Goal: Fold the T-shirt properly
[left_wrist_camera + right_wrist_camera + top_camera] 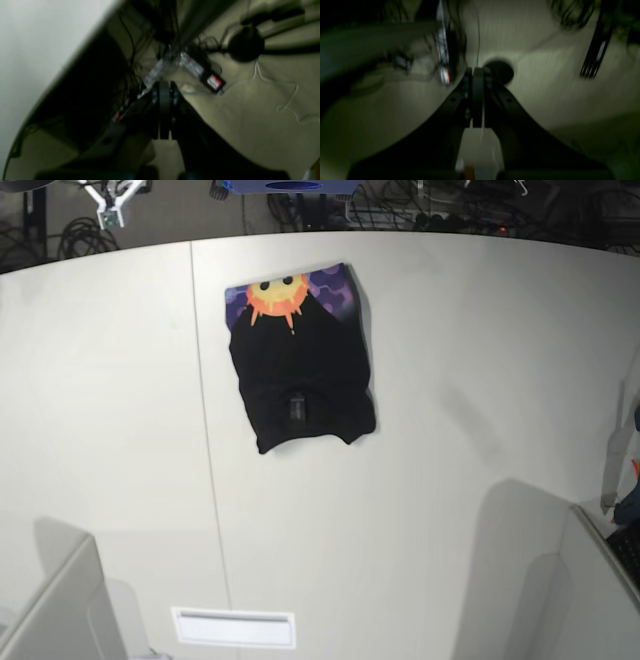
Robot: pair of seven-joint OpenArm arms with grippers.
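The table [450, 480] was a broad white surface filling most of the base view, evenly lit, with a straight seam [208, 460] running from its far edge to its near edge left of centre. A pale rectangular label [234, 627] lay near the near edge. Two grey panels stood at the near corners, one left [60, 610] and one right [590, 600], each casting a soft shadow on the table. Beyond the far edge, the floor [170, 215] was grey and strewn with dark cables [420, 205]. The left wrist view, dim and blurred, showed a beige floor [250, 120], a thin white cord [287, 100], tangled black cables [140, 50] and a round black base [246, 45].
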